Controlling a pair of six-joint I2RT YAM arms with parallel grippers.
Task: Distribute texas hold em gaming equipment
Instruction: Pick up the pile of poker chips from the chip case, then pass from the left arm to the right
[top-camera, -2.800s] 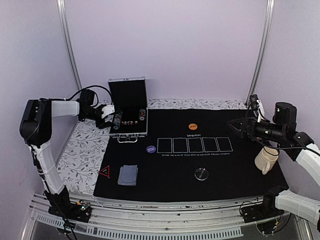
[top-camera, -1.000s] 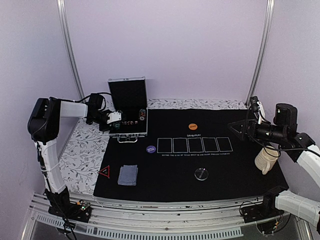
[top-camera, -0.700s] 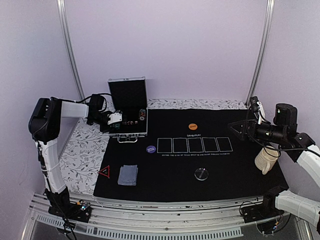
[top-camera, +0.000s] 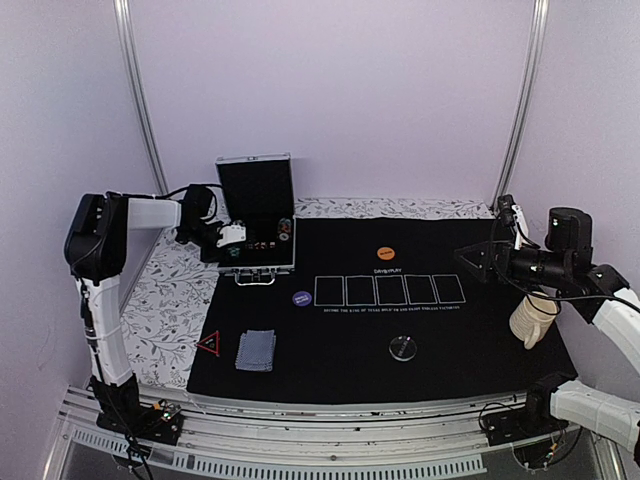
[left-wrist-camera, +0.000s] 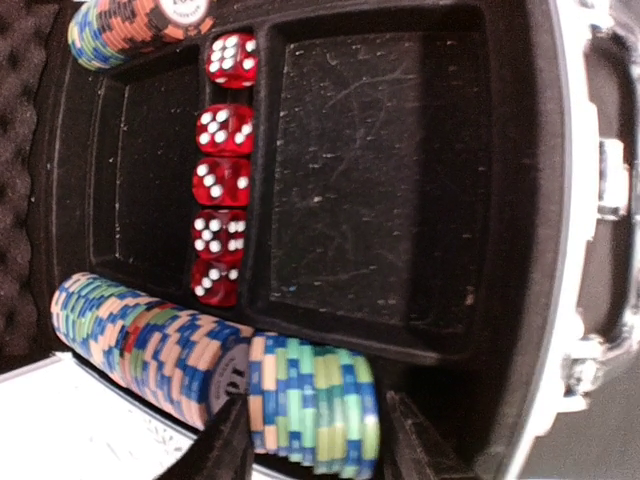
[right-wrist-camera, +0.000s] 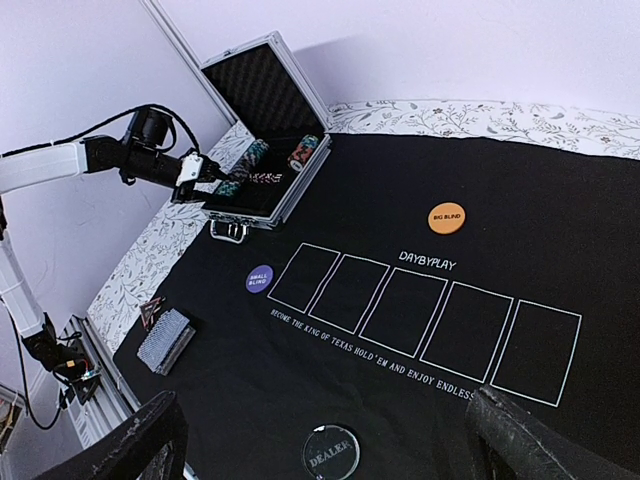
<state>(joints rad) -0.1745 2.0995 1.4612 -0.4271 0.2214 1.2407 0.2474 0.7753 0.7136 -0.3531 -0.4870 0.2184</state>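
Observation:
My left gripper (top-camera: 231, 238) reaches into the open silver case (top-camera: 262, 268). In the left wrist view its jaws (left-wrist-camera: 318, 440) stand open on either side of a green-blue chip stack (left-wrist-camera: 312, 402). A longer chip row (left-wrist-camera: 140, 335) lies beside it, with another row (left-wrist-camera: 140, 25) at the far end. My right gripper (top-camera: 470, 258) hangs open and empty above the mat's right side. On the mat lie the card deck (top-camera: 256, 350), the red triangle (top-camera: 209, 344), the clear dealer disc (top-camera: 403, 348), an orange chip (top-camera: 387, 254) and a purple chip (top-camera: 302, 298).
Several red dice (left-wrist-camera: 222, 185) sit in the case's middle slot. The case lid (top-camera: 256, 190) stands upright. A cream mug (top-camera: 533, 320) stands at the right edge of the black mat (top-camera: 470, 340). A floral cloth (top-camera: 165, 300) lies left of the mat.
My left gripper has moved forward and down into the case, onto its left chip row. The right arm has barely moved.

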